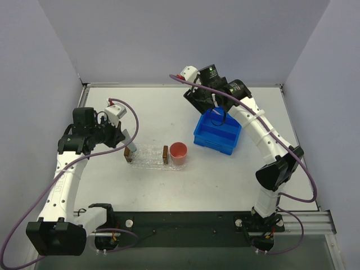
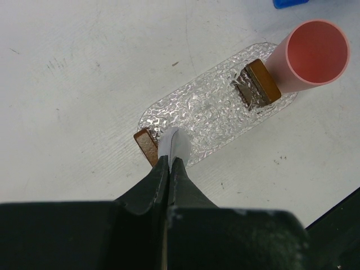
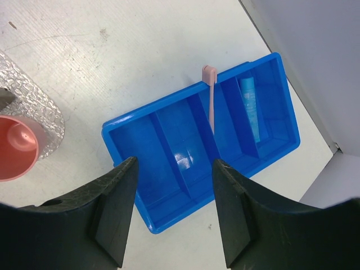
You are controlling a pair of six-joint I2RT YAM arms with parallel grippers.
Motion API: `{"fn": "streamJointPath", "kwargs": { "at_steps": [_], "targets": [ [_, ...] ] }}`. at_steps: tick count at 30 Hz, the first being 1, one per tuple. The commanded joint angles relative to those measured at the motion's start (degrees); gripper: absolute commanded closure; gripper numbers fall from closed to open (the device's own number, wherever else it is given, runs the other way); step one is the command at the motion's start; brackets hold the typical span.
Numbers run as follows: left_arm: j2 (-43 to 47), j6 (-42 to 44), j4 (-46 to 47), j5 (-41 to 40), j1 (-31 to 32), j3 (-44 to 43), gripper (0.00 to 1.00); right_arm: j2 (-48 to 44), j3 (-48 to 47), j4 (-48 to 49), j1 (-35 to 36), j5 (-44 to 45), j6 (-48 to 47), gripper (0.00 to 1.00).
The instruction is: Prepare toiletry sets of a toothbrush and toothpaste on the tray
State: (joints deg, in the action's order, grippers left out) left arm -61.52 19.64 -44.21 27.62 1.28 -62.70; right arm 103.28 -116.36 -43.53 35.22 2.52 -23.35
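Note:
My left gripper [image 2: 170,160] is shut on a whitish-grey toothpaste tube [image 2: 175,143], whose end hangs over the near end of the clear bumpy tray [image 2: 214,109]. From above, that gripper [image 1: 125,142] sits at the tray's [image 1: 147,158] left end. The pink toothbrush [image 3: 211,104] leans in the blue bin [image 3: 169,140], its head over the left rim. A light blue toothpaste tube [image 3: 250,109] lies in the bin's rearmost compartment. My right gripper [image 3: 174,169] is open above the bin with nothing between its fingers. In the top view it [image 1: 216,109] hovers over the bin [image 1: 217,134].
Two brown blocks [image 2: 147,147] [image 2: 257,83] stand at the tray's two ends. A pink cup [image 2: 315,53] [image 1: 178,153] stands upright on the tray's right end. Grey walls close the table's left, back and right sides.

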Motion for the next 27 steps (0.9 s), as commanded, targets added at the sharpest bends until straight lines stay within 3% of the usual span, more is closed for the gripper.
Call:
{"fn": "streamJointPath", "kwargs": {
  "at_steps": [1, 27],
  "targets": [
    [0.6, -0.8, 4.6, 1.4, -0.3, -0.5, 1.00, 0.1, -0.6, -0.2, -0.3, -0.2, 0.9, 0.50],
    [-1.4, -0.7, 6.3, 2.1, 0.7, 0.3, 1.00, 0.8, -0.8, -0.2, -0.4, -0.1, 0.9, 0.50]
  ]
}}
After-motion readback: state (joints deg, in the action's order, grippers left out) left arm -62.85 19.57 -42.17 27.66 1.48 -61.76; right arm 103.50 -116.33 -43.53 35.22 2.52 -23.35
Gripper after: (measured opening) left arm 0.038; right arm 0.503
